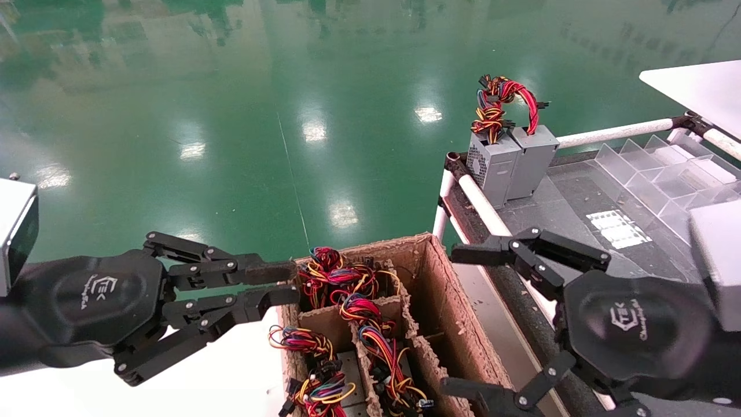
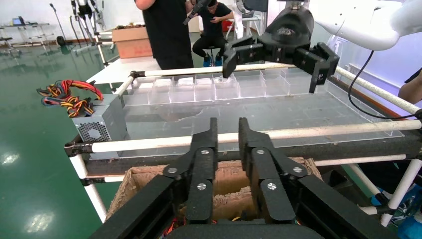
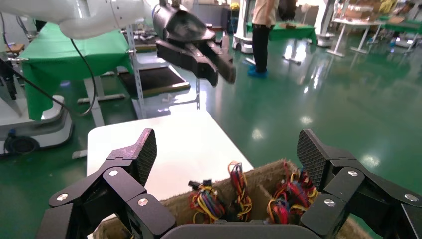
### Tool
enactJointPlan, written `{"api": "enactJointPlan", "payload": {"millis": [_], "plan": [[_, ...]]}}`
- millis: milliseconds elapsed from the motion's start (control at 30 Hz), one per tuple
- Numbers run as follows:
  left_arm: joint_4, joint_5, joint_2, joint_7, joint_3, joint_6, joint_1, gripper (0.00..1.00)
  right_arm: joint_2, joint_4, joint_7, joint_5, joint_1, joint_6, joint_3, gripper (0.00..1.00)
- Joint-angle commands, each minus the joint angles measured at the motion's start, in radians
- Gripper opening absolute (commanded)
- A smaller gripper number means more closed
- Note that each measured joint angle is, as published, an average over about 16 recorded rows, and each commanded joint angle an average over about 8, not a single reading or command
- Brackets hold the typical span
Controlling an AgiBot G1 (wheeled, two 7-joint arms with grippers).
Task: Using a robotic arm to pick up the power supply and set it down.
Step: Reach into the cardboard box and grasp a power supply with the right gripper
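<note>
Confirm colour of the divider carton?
Brown cardboard carton, clearest in the head view.

We could read only one mark: a white "TEK" logo on the black body of the left pincer (image 1: pixel 278 285) at lower left, and again on the right pincer (image 1: pixel 463 321) at lower right; the script beside each stayed illegible.

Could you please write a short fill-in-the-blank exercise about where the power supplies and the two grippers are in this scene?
1. The right gripper hangs over the cardboard carton with its fingers wide ____.
2. The left gripper has its fingers nearly ____.
3. On the corner of the rack table stand ____ grey power supplies.
4. The carton's compartments hold bundles of coloured ____.

Missing words: open; shut; two; wires
</note>
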Motion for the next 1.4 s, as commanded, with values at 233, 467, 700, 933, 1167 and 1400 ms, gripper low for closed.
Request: {"api": "enactJointPlan", "payload": {"millis": [233,467,700,933,1167,1400], "plan": [[0.0,0.0,0.0,0.0,0.0,0.0,0.0,1.0,-0.01,-0.007,0.063,-0.126,0.017,0.029,-0.07,1.0],[0.0,0.0,0.0,0.0,0.0,0.0,0.0,1.0,-0.05,-0.004,0.148,-0.249,0.088,-0.038,-0.167,1.0],[0.0,0.0,0.0,0.0,0.0,0.0,0.0,1.0,-0.099,-0.031,0.2,-0.327,0.141,-0.106,-0.262,1.0],[0.0,0.0,0.0,0.0,0.0,0.0,0.0,1.0,-0.112,-0.044,0.216,-0.347,0.161,-0.116,-0.36,1.0],[0.0,0.0,0.0,0.0,0.0,0.0,0.0,1.0,-0.11,-0.074,0.208,-0.329,0.167,-0.111,-0.423,0.56],[0.0,0.0,0.0,0.0,0.0,0.0,0.0,1.0,-0.11,-0.12,0.182,-0.307,0.161,-0.096,-0.451,0.0]]}}
